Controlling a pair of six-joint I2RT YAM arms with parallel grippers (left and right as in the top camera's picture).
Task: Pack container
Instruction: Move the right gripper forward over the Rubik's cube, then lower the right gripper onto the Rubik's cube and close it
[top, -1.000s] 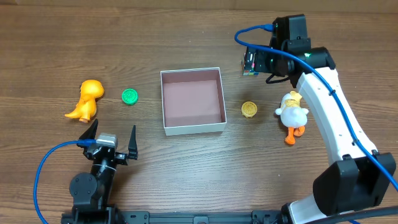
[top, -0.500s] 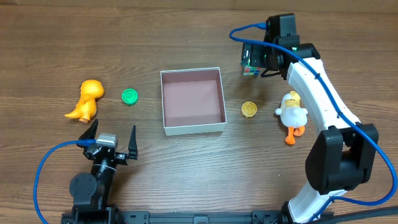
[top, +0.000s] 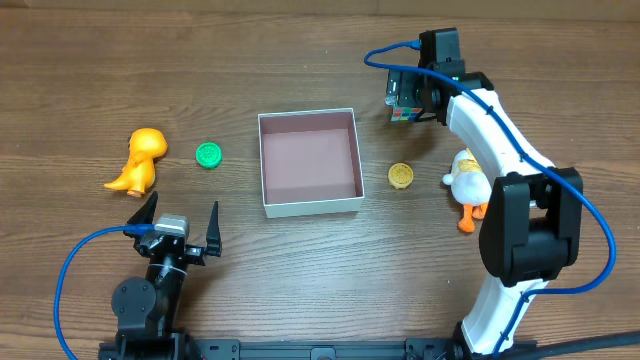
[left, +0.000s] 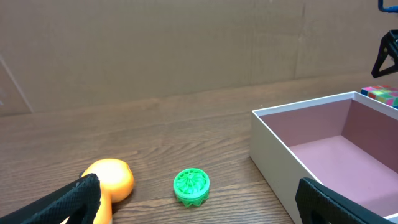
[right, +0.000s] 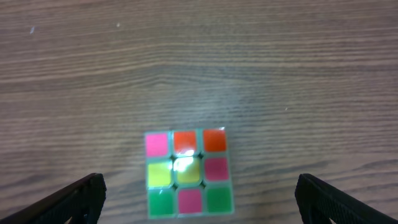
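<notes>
Wood-grain tabletop (top: 300, 40) carries all items. Left of the container (top: 313, 207): a glossy orange dinosaur (top: 138, 160), the left gripper (top: 178, 215) with fingers spread on nothing, and a ridged green disc (top: 208, 155). The container is a square, white-walled cardboard box, unfilled. Right of it: a ribbed yellow disc (top: 401, 175), a colour-tiled puzzle cube (right: 186, 173) and a white duck (top: 468, 180). The right gripper (right: 199, 193) hangs over the cube, fingers wide. Recommended: descend centred, fingers square to opposite flat faces, then close.
</notes>
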